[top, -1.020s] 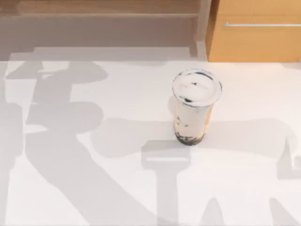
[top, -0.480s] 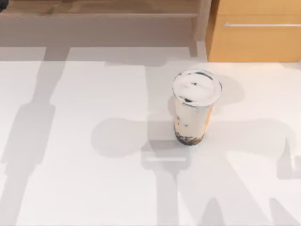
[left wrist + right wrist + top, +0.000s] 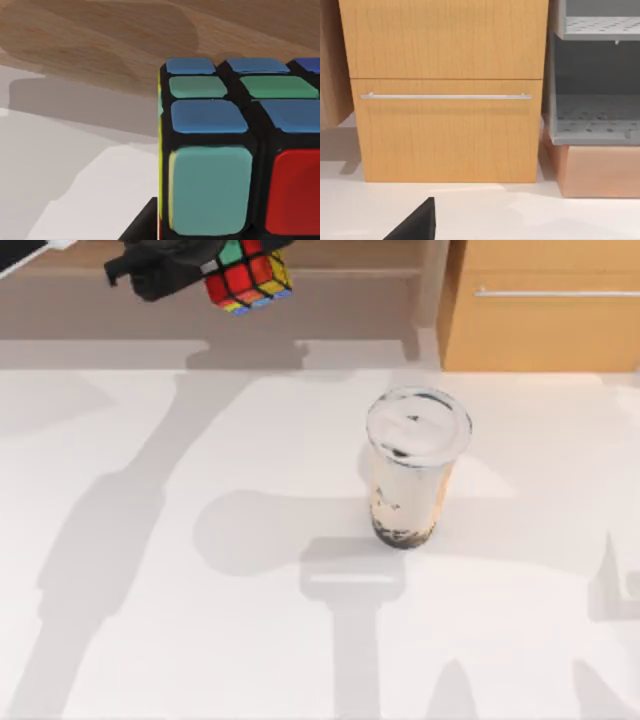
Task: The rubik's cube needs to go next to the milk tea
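Change noted for you: left gripper point(image 3: 205, 265) has come into the top view at the far left, above the table's far edge, carrying the rubik's cube point(image 3: 247, 274) clamped and tilted. Arm shadows on the table point(image 3: 150, 640) have shifted.

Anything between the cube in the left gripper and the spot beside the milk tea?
Nothing visible. The left gripper holds the rubik's cube at the top view's upper left; only bare white table lies between it and the milk tea.

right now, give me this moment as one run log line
left gripper: holding rubik's cube in the air, far-left of table | milk tea: upright, right of centre | placing: not done
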Robot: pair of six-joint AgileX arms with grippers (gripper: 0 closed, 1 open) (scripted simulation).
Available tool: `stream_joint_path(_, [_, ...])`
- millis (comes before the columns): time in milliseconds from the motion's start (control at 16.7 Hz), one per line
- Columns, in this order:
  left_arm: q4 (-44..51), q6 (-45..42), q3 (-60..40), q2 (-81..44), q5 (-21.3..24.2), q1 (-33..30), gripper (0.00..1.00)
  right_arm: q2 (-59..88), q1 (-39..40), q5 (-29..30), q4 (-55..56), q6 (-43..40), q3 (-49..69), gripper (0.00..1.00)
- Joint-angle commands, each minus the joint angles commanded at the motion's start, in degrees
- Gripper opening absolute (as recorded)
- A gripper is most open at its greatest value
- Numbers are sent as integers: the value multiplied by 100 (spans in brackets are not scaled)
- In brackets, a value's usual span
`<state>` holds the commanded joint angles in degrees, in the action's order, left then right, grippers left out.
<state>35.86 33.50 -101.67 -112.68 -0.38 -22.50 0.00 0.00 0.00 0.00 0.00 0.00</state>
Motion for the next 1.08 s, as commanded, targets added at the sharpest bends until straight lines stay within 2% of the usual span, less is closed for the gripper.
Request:
stream_joint_path(240, [2062,-185,-164,-446,-15,-450,0,0,0,0,0,0,0,100])
stream_joint_path(480, [3175,-451,-135,-945,50,-690,0,0,0,0,0,0,0,100])
stream_joint_path(1080, [3337,-515,-141,-1021,55,-685,0,0,0,0,0,0,0,100])
